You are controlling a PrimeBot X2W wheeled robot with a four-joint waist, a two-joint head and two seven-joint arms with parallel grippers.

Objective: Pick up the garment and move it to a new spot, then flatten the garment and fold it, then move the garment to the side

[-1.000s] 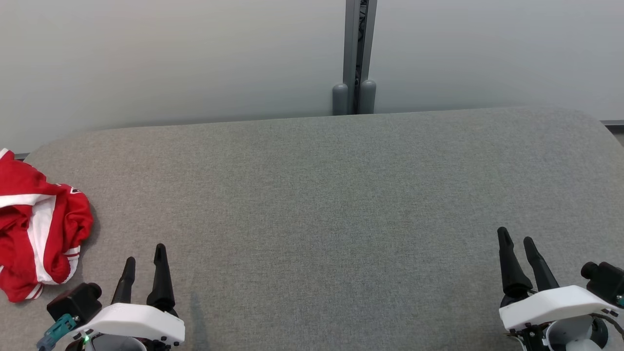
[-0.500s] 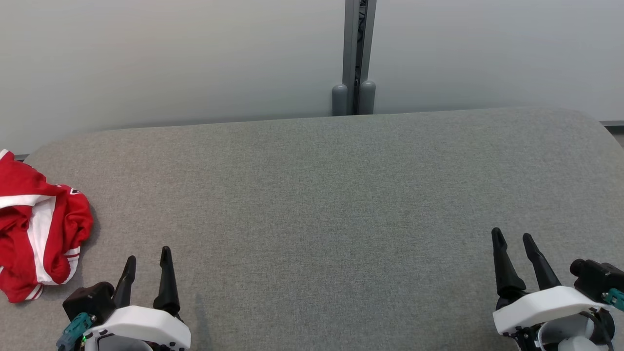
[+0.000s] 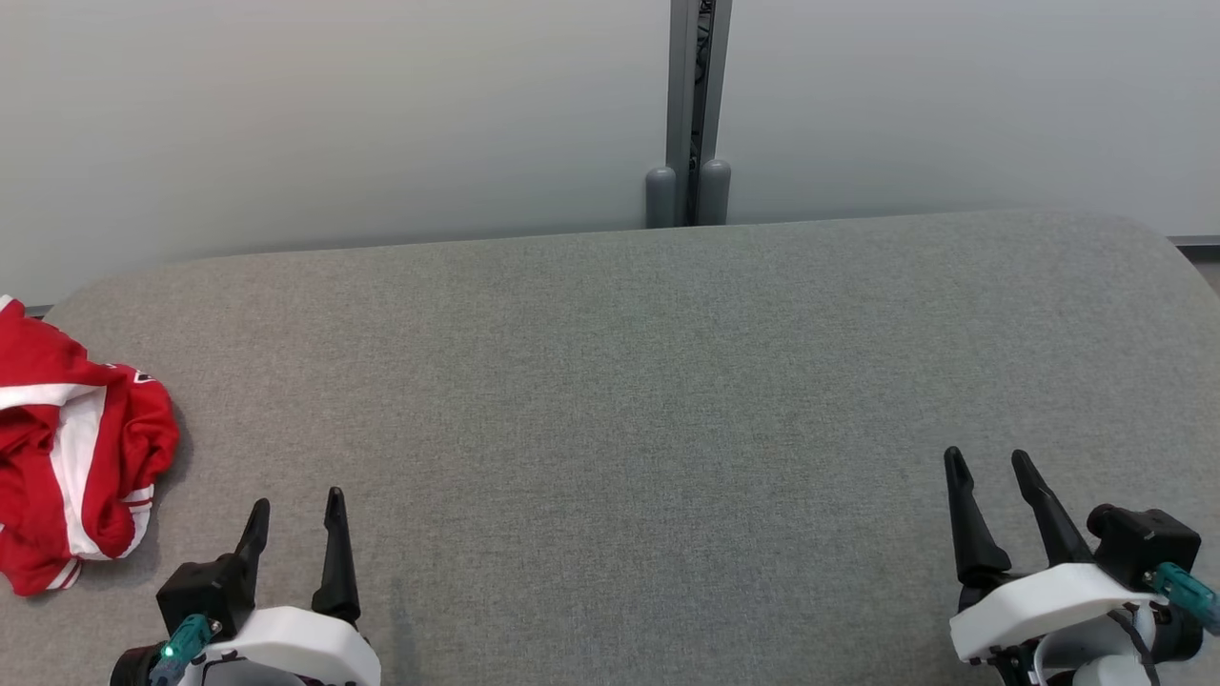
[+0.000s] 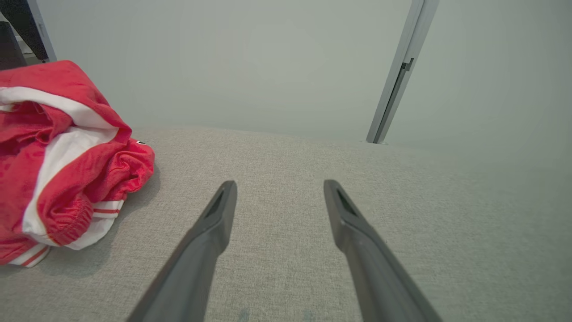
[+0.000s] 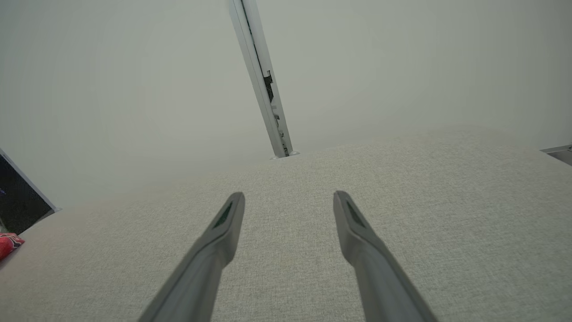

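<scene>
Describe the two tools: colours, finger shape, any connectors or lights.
Left tool and right tool match: two long black fingers tapering to points, a slot near each tip, on a curved white housing. A black block beside each carries a teal connector; a green light glows by the left one.

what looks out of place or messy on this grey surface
The red and white garment stands out: it sits crumpled in a heap at the left edge of the grey padded surface, unfolded. The left gripper and right gripper are open and clear of it. Nothing looks spilled or damaged.
</scene>
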